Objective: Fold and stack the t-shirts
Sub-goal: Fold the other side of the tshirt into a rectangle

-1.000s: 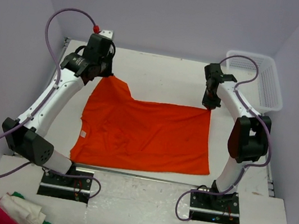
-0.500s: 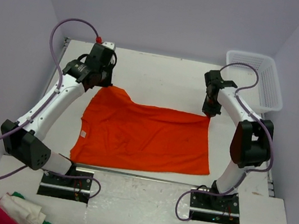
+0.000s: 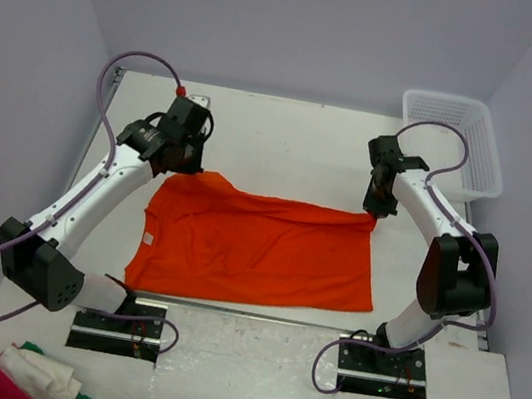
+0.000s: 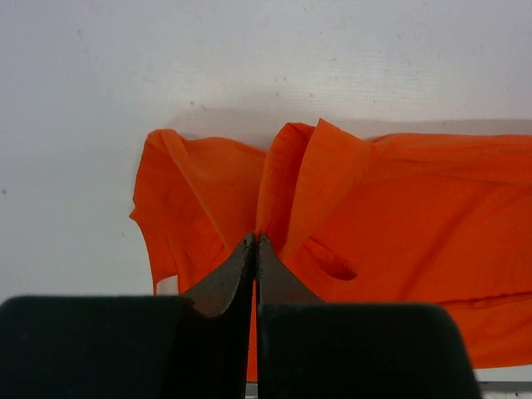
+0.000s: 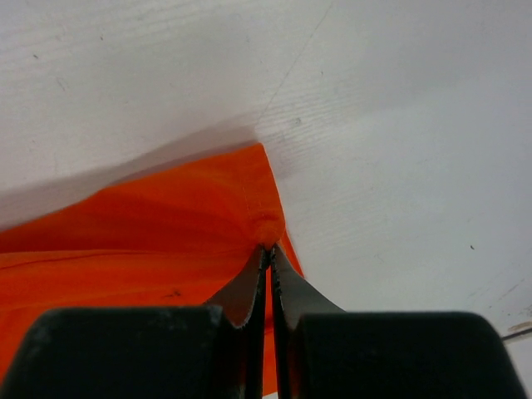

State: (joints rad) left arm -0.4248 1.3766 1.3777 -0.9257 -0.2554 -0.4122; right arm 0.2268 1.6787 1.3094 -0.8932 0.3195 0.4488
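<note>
White worktop [image 3: 287,132] carries the whole job. One orange t-shirt [image 3: 258,249] lies across its middle, collar to the left and hem to the right. Most of the cloth is flat, but the far edge is raised off the surface at both ends.

An empty white basket [image 3: 480,158] stands at the far right corner, well apart from the shirt. A red, white and green cloth pile [image 3: 25,379] sits at the near left, beyond the arm bases.

The left pincer [image 3: 190,165] is closed on the far left part of the shirt, at the sleeve or shoulder. In the left wrist view its tips meet on a bunched fold of orange fabric. The right pincer [image 3: 376,213] is likewise clamped on the far right hem corner, and the right wrist view shows the cloth puckered just at its tips.

Judging by this, the step in hand is the first fold, with the far side carried over toward the near side. No folded shirt is in view, so the task seems to be near its start.

The next move calls for both arms to travel a short way toward the near edge together, the left coming down further than the right. That would keep the raised edge taut and straight between them. They should then lay it just in from the far edge before letting go. Uneven travel would likely skew the fold or drag the flat part.
</note>
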